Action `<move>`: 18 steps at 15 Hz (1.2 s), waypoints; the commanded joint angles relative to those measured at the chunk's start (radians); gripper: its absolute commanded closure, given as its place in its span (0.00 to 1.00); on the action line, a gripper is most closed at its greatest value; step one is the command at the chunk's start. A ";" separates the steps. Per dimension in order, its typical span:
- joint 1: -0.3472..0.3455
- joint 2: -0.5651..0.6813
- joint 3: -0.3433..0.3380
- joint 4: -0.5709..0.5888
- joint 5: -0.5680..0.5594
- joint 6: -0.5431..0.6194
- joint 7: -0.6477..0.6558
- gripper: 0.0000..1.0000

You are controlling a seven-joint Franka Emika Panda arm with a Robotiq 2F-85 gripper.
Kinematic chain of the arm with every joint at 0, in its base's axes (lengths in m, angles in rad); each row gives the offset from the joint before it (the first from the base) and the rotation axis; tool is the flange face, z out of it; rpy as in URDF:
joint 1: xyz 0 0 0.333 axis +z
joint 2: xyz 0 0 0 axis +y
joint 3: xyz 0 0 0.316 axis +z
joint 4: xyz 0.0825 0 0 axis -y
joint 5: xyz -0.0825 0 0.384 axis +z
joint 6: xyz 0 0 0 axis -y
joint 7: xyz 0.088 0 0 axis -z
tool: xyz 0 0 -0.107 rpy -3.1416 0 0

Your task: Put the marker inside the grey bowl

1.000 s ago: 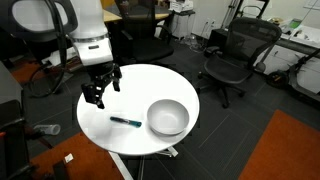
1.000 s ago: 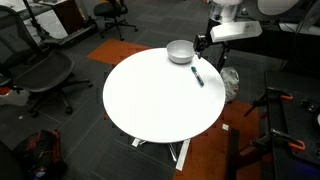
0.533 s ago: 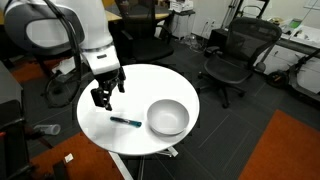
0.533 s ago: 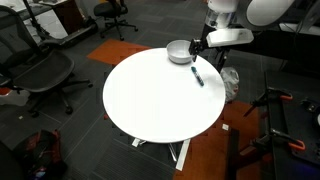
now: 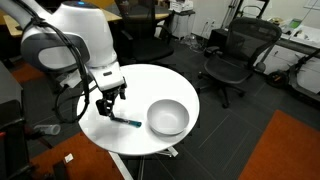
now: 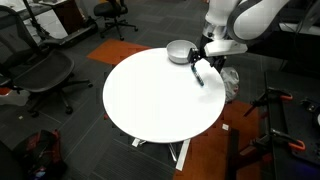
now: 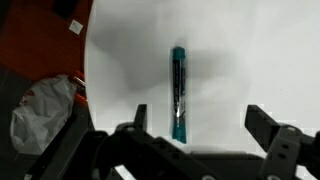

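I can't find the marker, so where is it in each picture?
Exterior view: marker left of the grey bowl.
Exterior view: marker lower right of the bowl, near the table's edge.
Wrist view: marker in the middle.
Shared landmark: the white table under it.

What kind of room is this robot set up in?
Probably an office or a lab workspace. Mesh swivel chairs stand around, desks sit along the back, and there is a round white table in the middle.
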 commanded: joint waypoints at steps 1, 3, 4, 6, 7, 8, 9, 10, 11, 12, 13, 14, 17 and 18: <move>0.030 0.059 -0.030 0.038 0.059 0.032 -0.057 0.00; 0.032 0.086 -0.039 0.060 0.078 0.034 -0.077 0.00; 0.032 0.100 -0.041 0.072 0.088 0.033 -0.089 0.00; 0.031 0.126 -0.044 0.098 0.106 0.029 -0.107 0.00; 0.030 0.136 -0.046 0.109 0.115 0.027 -0.118 0.00; 0.030 0.148 -0.048 0.121 0.123 0.025 -0.126 0.00; 0.031 0.157 -0.051 0.130 0.126 0.024 -0.134 0.00; 0.030 0.168 -0.054 0.141 0.132 0.021 -0.141 0.00; 0.030 0.179 -0.058 0.150 0.136 0.024 -0.140 0.00; 0.027 0.189 -0.060 0.159 0.141 0.019 -0.148 0.00; 0.028 0.198 -0.063 0.168 0.147 0.016 -0.153 0.00; 0.027 0.206 -0.066 0.174 0.152 0.014 -0.156 0.00; 0.029 0.231 -0.077 0.192 0.154 0.010 -0.156 0.00; 0.029 0.238 -0.079 0.197 0.154 0.009 -0.156 0.00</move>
